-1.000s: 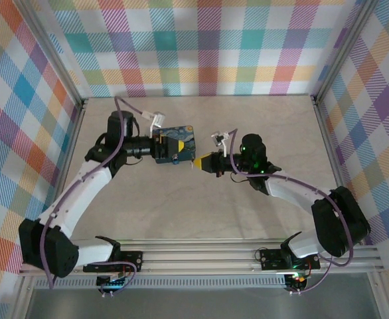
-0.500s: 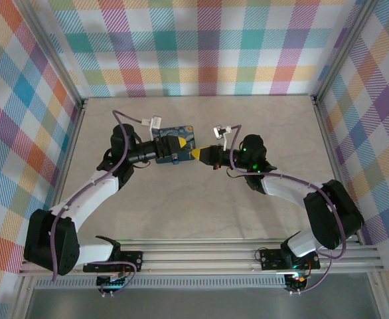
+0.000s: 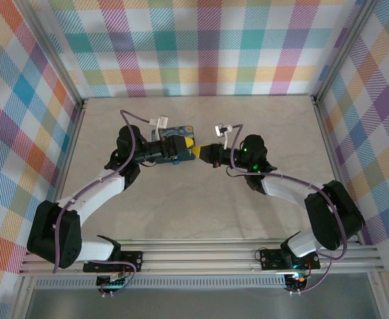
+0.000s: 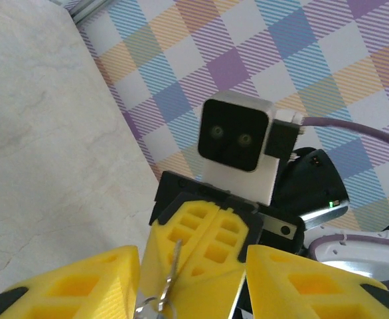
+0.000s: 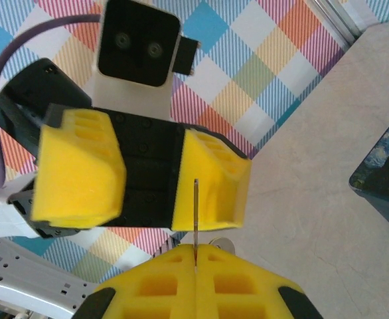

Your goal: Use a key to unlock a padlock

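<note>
Overhead, I see my left gripper (image 3: 180, 155) and right gripper (image 3: 199, 153) meeting tip to tip over the beige tabletop (image 3: 201, 212), beside the dark-blue painted tin box (image 3: 178, 135). On the left wrist camera my left fingers (image 4: 68, 286) stand apart, released, facing the right claw, which is clenched on a thin silvery metal key (image 4: 174, 266). The right wrist camera shows that key (image 5: 196, 212) edge-on, its tip beside one left finger. Where the padlock sits, I cannot tell.

Key (image 5: 196, 212) in right gripper (image 5: 196, 269) faces left gripper (image 5: 148, 176), tin (image 3: 181, 136) behind
</note>
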`<control>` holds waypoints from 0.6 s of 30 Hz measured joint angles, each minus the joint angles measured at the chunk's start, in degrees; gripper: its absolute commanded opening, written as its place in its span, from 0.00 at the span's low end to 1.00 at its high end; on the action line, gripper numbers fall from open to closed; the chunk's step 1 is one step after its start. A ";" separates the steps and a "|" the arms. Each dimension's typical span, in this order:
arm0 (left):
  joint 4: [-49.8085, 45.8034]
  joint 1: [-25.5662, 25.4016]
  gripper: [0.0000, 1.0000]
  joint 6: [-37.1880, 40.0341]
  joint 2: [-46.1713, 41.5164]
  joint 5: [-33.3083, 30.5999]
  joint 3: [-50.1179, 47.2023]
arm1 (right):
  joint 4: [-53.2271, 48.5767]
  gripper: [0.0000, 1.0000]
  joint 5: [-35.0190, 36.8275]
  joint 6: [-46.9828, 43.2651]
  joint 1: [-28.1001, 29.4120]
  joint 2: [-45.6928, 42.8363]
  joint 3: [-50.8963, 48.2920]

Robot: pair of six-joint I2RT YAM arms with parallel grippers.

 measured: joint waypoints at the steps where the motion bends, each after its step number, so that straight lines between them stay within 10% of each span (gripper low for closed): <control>1: 0.02 0.00 0.44 -0.17 0.09 -0.07 -0.31 | 0.04 0.00 0.09 0.00 0.02 -0.17 0.00; 18: 5.14 -0.59 0.04 -2.10 1.42 0.68 -1.29 | 0.28 0.00 0.96 0.35 -0.04 -0.92 0.00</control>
